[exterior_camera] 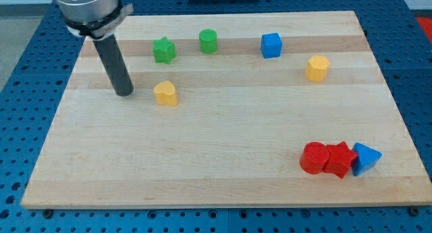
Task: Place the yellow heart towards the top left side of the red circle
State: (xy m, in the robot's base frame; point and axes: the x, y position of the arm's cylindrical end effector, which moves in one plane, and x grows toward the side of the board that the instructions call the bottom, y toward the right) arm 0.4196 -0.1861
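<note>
The yellow heart lies on the wooden board at the upper left of the middle. The red circle sits near the view's bottom right, touching a red star on its right. My tip rests on the board just to the left of the yellow heart, a small gap apart from it. The heart is far to the upper left of the red circle.
A green star and a green cylinder stand above the heart. A blue cube and a yellow hexagon are at the upper right. A blue triangle touches the red star's right side.
</note>
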